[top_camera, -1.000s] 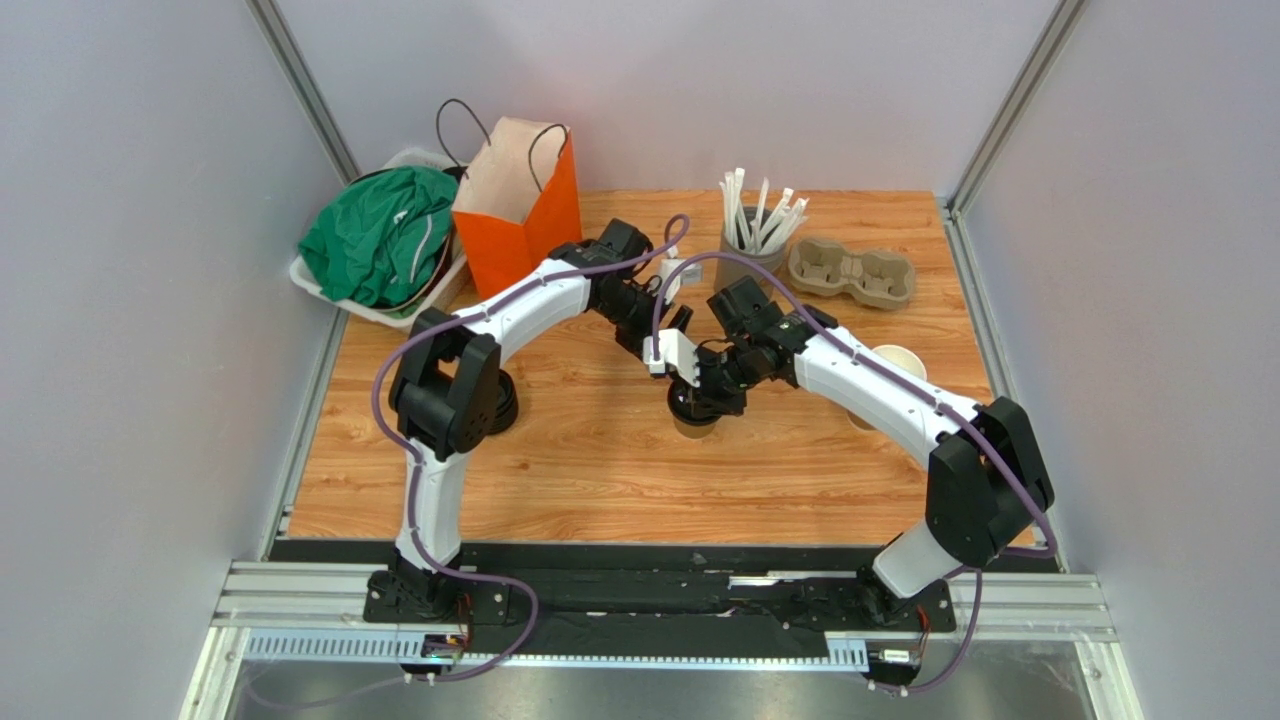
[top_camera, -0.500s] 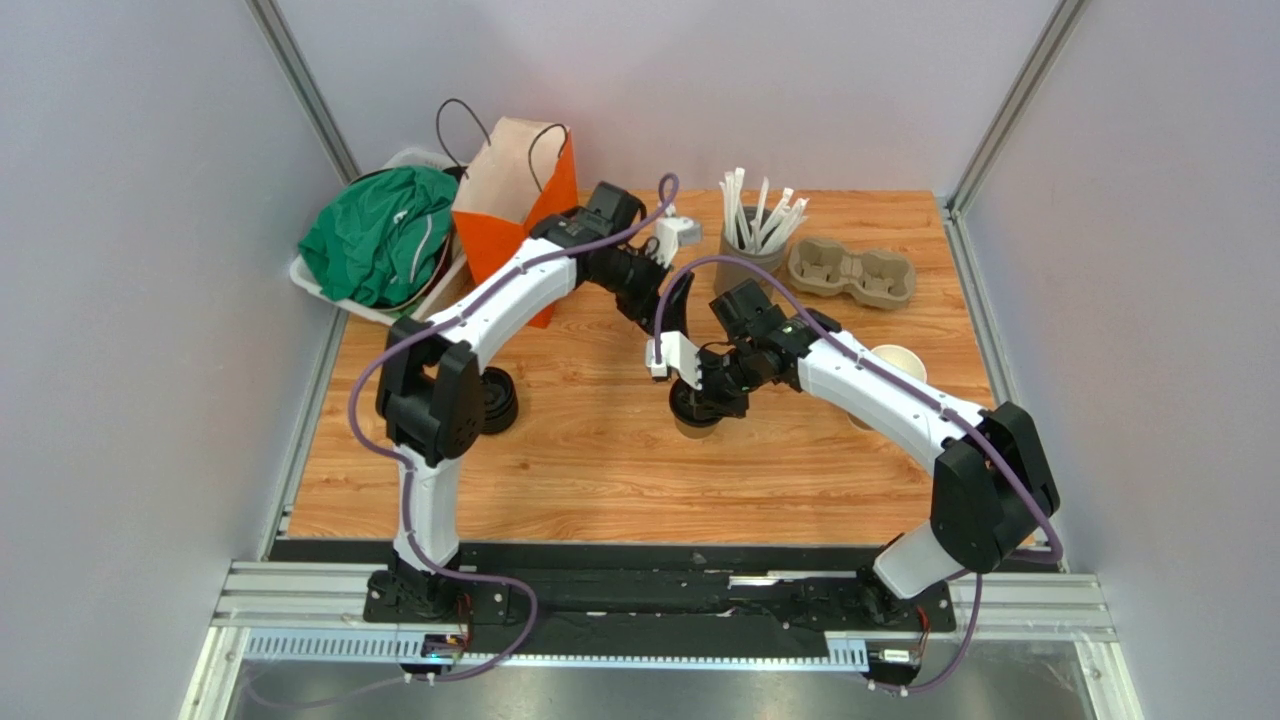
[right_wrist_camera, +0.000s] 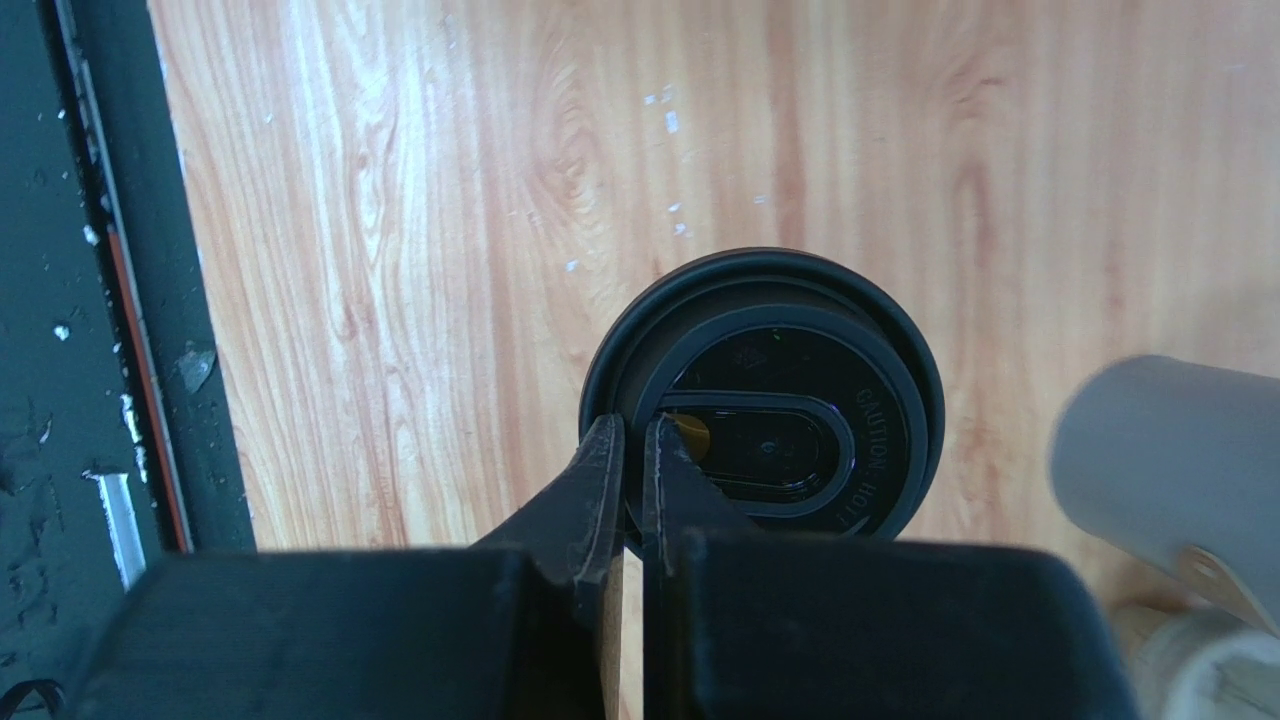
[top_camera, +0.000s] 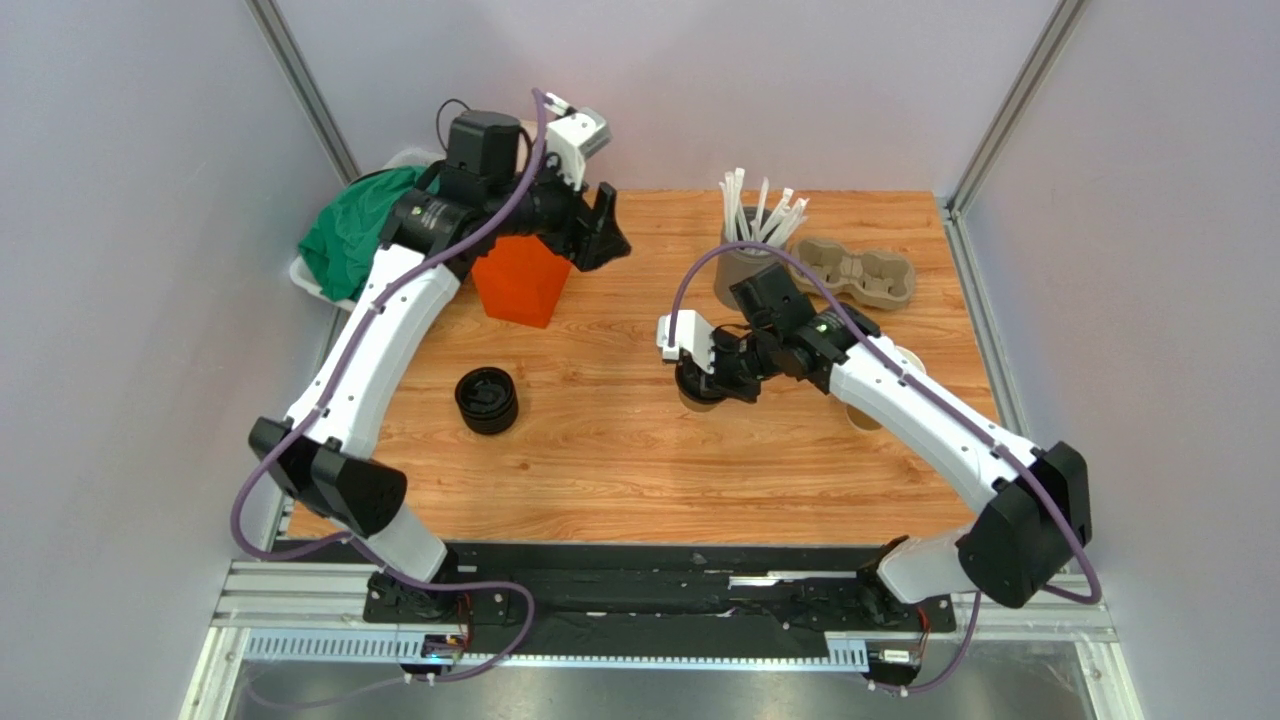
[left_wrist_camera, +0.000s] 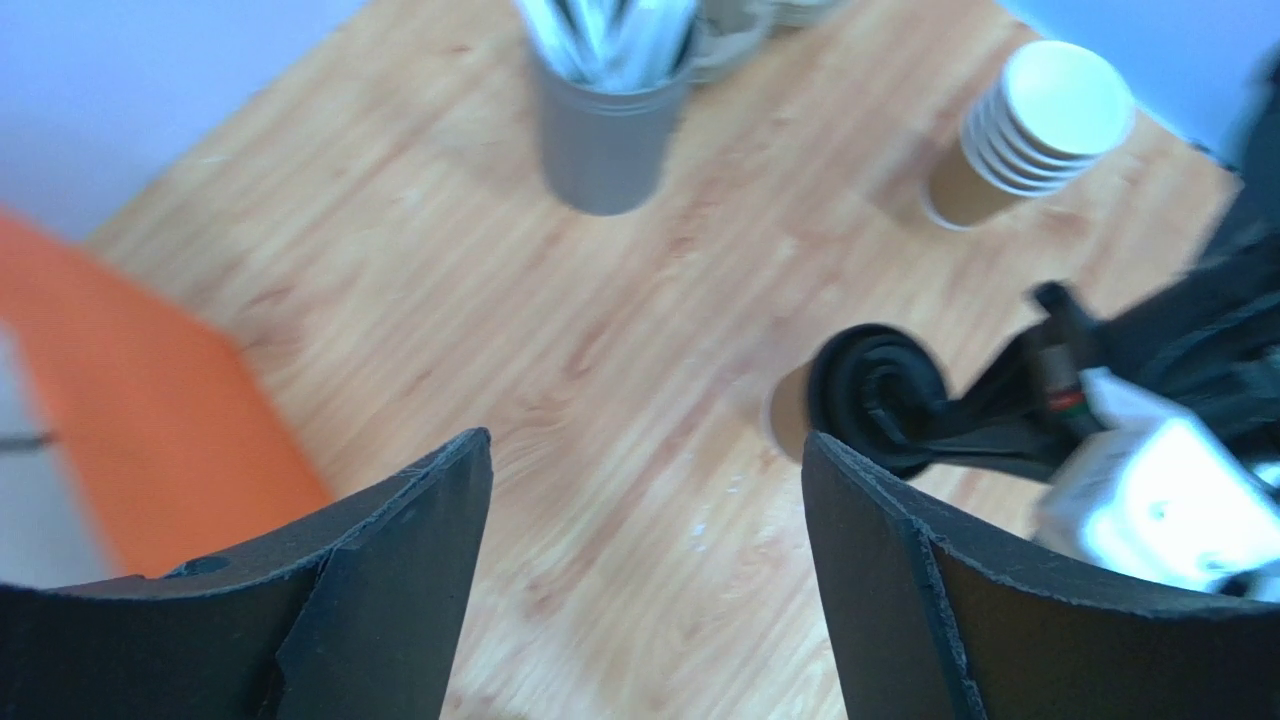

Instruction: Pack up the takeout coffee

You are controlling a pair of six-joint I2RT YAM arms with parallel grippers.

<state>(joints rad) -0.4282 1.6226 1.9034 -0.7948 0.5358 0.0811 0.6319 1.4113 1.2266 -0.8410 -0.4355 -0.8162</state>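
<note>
The takeout coffee (top_camera: 694, 395) hangs just above mid-table: a tan paper cup wearing its black lid (right_wrist_camera: 781, 398). In the left wrist view the coffee (left_wrist_camera: 864, 402) shows at the right. My right gripper (top_camera: 709, 375) sits at the cup's near side. Its jaws (right_wrist_camera: 631, 432) are shut on the lid's rim, one finger outside and one just inside the raised edge. My left gripper (top_camera: 598, 230) hangs high beside the orange bag (top_camera: 519, 278), far from the cup. It is open (left_wrist_camera: 646, 450) with only bare wood between the fingers.
A stack of black lids (top_camera: 486, 401) lies left of centre. The grey cup of straws (top_camera: 747, 252) and the cardboard cup carrier (top_camera: 854, 273) stand at the back right. A stack of tan cups (left_wrist_camera: 1029, 128) is right of the coffee. A green cloth in a white tray (top_camera: 361, 240) fills the back left.
My left arm has swung up and back to the left, from beside the cup to the orange bag, with its jaws a little wider. The right gripper stayed on the lid.
</note>
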